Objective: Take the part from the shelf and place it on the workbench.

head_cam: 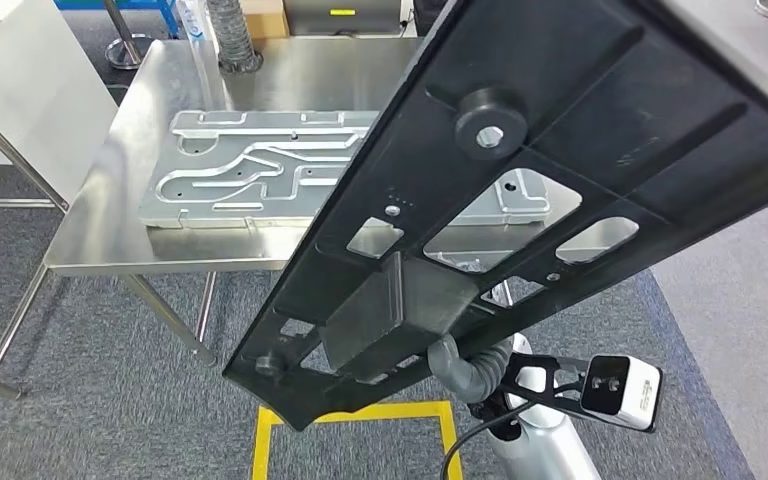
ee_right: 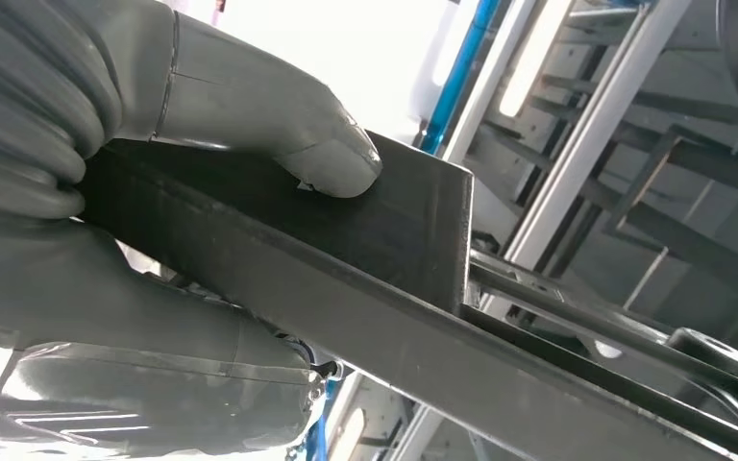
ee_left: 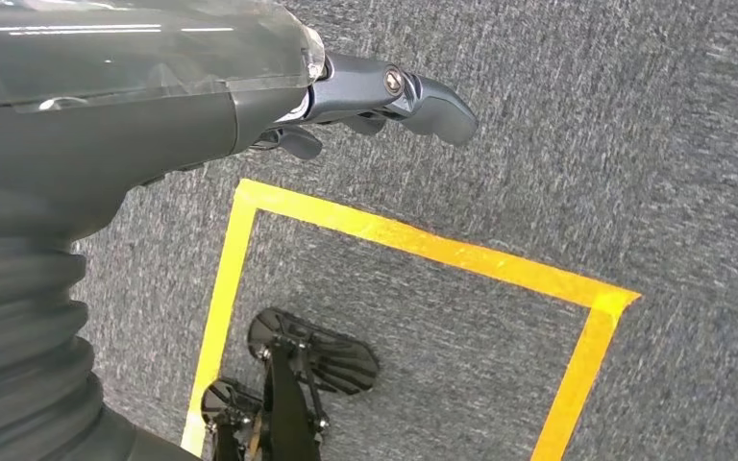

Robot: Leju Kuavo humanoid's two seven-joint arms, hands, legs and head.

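above the floor, in front of the workbench [head_cam: 90, 240], the right hand [ee_right: 154, 182] is gripping the black part [head_cam: 520, 190] by a block near its lower end, thumb pressing on one face. part is tilting up across the head view, over a grey metal plate [head_cam: 250, 170] lying on the workbench. left hand [ee_left: 375, 96] is hanging over yellow floor tape [ee_left: 442, 252], fingers loosely apart, holding nothing.

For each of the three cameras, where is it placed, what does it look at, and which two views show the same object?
Head view: high on the body, looking down at the steel workbench; the black part crosses it.
Left wrist view: behind the left hand, facing the carpet and yellow tape.
Right wrist view: behind the right hand, which grips the part.
Shared: the black part appears in the head and right wrist views.
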